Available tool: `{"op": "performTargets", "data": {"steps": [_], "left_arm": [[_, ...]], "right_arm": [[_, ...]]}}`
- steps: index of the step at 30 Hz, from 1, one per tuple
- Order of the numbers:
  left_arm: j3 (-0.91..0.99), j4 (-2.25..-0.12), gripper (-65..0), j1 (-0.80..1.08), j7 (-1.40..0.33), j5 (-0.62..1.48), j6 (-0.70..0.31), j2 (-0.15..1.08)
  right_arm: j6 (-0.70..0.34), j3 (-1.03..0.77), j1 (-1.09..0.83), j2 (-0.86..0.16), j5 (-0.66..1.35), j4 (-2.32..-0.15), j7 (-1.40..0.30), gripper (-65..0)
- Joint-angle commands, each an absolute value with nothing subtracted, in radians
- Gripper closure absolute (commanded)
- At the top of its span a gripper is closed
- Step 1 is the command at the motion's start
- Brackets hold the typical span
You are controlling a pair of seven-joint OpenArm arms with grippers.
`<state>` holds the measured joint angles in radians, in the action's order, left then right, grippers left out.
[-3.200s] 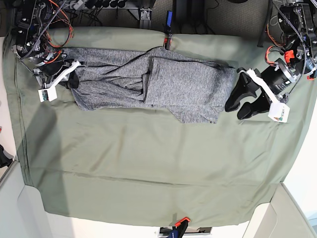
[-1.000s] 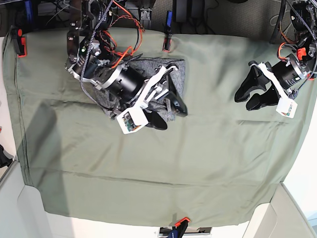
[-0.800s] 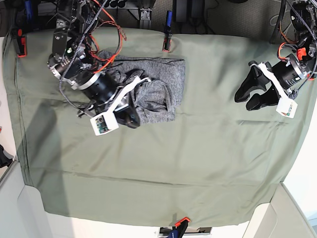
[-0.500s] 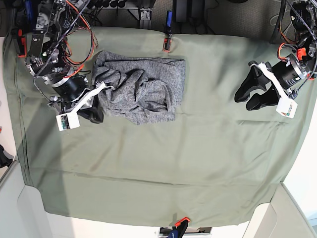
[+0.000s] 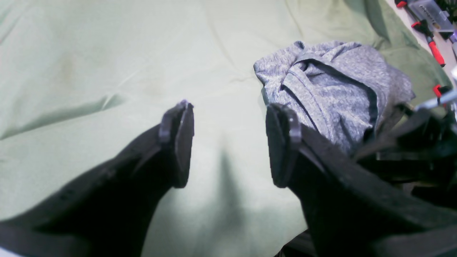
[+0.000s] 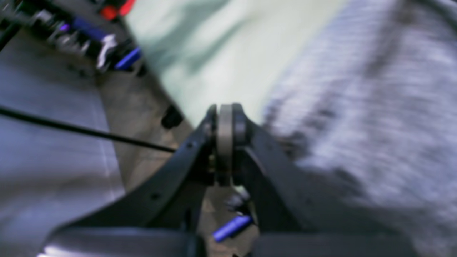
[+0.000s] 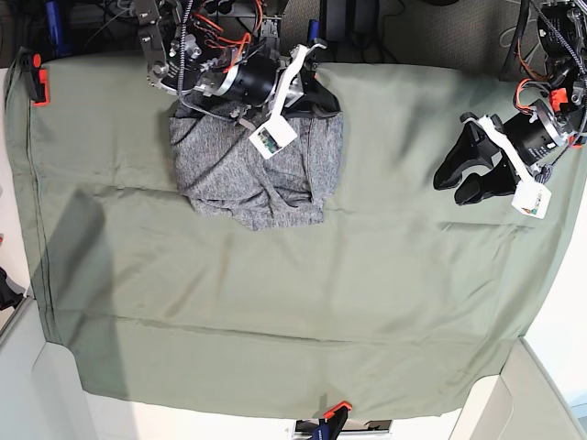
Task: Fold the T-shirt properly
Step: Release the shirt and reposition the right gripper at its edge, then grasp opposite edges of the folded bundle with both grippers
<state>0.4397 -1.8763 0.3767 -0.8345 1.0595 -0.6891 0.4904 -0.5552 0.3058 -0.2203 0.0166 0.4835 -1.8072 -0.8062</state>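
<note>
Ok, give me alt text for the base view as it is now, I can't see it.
Overhead view: a heather-grey T-shirt, folded into a rumpled bundle, lies on an olive-green cloth toward its far left. The right pincer is shut above the shirt's far edge; the left pincer hangs open and empty at the right.

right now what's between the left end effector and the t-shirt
Only bare olive-green cloth. In the base view, nothing else sits between the open left end effector and the T-shirt. The left wrist view agrees.
</note>
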Motion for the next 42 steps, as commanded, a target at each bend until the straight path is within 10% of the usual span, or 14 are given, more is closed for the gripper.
{"op": "performTargets", "data": {"steps": [1,4,9,26,42], "left_arm": [[0.447,-1.892,-34.6,0.373,-0.833,1.089,-0.698,0.508],[0.424,-1.893,-32.8,0.384,-0.892,1.174,-0.698,0.521],[0.297,-1.916,-0.8,0.427,-0.937,1.215,-0.698,0.55],[-0.334,-2.046,0.0,0.325,-0.749,0.551,-0.698,0.369],[-0.398,-1.807,0.0,0.183,-0.703,0.268,-0.638,0.436]], "right_arm": [[-0.566,0.308,-0.205,0.02,0.493,-1.831,-0.765,0.0],[-0.565,0.3,-0.183,0.02,0.425,-1.846,-0.721,0.0],[-0.53,0.21,-0.08,0.019,0.313,-1.853,-0.703,0.0],[-0.517,-0.149,0.171,-0.006,0.235,-1.592,-0.638,0.0],[-0.526,-0.123,0.28,-0.006,0.235,-1.322,-0.609,0.0]]}}
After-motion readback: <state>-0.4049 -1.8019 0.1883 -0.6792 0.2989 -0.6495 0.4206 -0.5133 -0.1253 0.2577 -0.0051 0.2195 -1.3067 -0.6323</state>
